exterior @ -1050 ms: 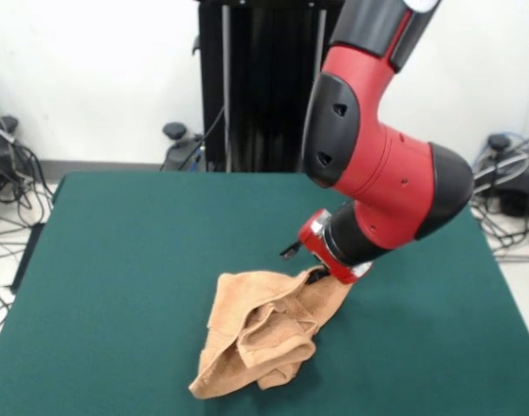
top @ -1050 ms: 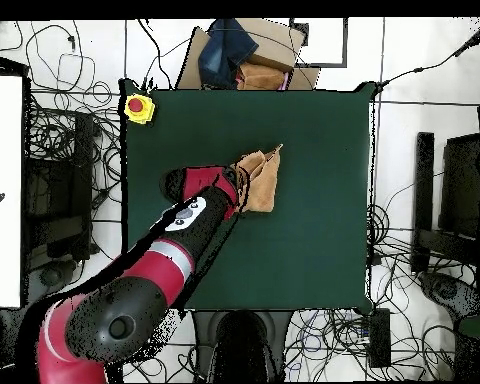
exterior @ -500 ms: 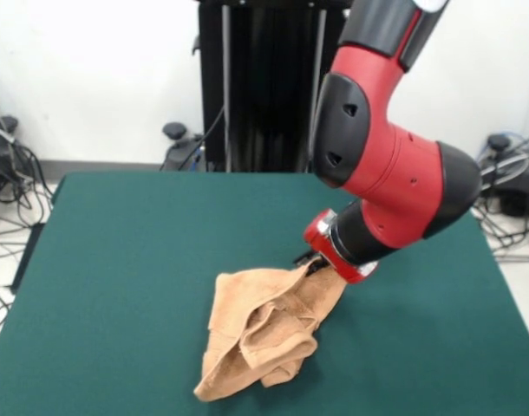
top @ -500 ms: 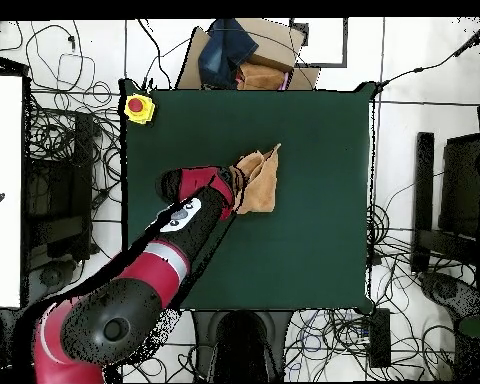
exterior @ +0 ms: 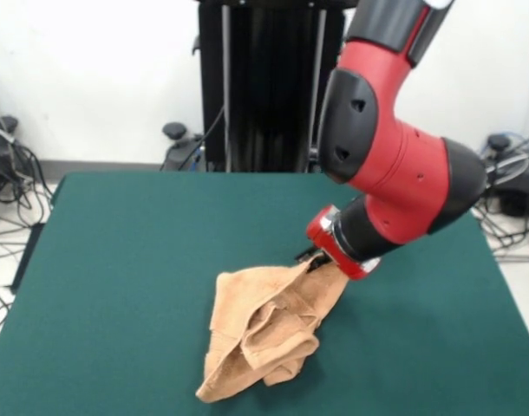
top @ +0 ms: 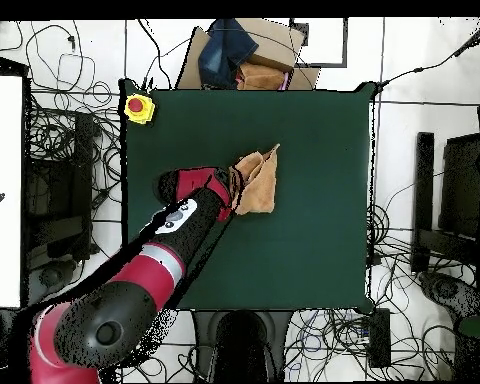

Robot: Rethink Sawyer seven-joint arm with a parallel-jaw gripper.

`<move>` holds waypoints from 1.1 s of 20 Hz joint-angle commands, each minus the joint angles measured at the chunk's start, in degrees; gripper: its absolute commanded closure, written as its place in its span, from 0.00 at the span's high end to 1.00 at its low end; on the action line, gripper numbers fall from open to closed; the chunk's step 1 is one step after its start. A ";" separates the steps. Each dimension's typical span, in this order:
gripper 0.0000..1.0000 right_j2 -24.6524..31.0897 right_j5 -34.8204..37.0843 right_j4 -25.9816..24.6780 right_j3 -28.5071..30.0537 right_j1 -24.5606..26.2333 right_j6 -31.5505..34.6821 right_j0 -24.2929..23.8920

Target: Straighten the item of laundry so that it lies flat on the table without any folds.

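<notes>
The item of laundry [exterior: 266, 322] is a light orange-tan towel, bunched in thick folds on the green table [exterior: 126, 260] near the middle. Its upper right corner rises off the felt to my gripper [exterior: 315, 262], which is shut on that corner. The red and black wrist hides most of the fingers. In the overhead view the towel [top: 259, 183] lies a little above the table's [top: 314, 220] middle. There the gripper [top: 234, 187] is at the towel's left edge, and the arm comes in from the lower left.
A yellow box with a red button [top: 138, 107] sits on the table's top left corner in the overhead view. A cardboard box with clothes [top: 246, 58] stands just past the top edge. Cables lie on the floor around the table.
The arm has shifted slightly to the right in the front view. The held corner went with it, and the towel's body slid a little the same way.
</notes>
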 commanded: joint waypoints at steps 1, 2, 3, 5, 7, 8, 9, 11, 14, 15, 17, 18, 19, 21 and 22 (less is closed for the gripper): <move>0.00 7.32 0.06 0.47 7.60 -13.02 5.01 1.98; 0.00 7.80 -0.47 0.60 8.66 -14.50 4.83 2.35; 0.00 8.20 -0.65 0.67 9.92 -16.27 4.47 2.66; 0.00 9.14 -0.92 0.47 13.44 -20.65 2.76 3.12; 0.00 10.39 -1.75 0.16 17.36 -25.24 0.42 3.14; 0.00 10.99 -2.29 0.03 19.06 -27.05 -0.60 3.01; 0.00 11.50 -3.17 -0.26 20.40 -28.37 -1.27 2.86; 0.00 12.67 -6.03 -1.16 22.92 -30.13 -1.97 2.57; 0.00 14.18 -10.47 -2.57 25.65 -31.59 -2.26 2.14; 0.00 14.53 -11.53 -3.03 26.40 -32.06 -2.21 2.12; 0.00 15.71 -13.45 -3.74 28.40 -33.53 -2.84 1.57; 0.00 16.17 -14.00 -4.08 29.41 -34.47 -3.25 1.32; 0.00 16.91 -14.51 -4.38 30.40 -35.44 -3.73 0.90; 0.00 18.56 -17.33 -5.41 31.70 -36.22 -4.21 -0.32; 0.00 19.30 -18.80 -6.04 32.04 -36.13 -4.48 -0.98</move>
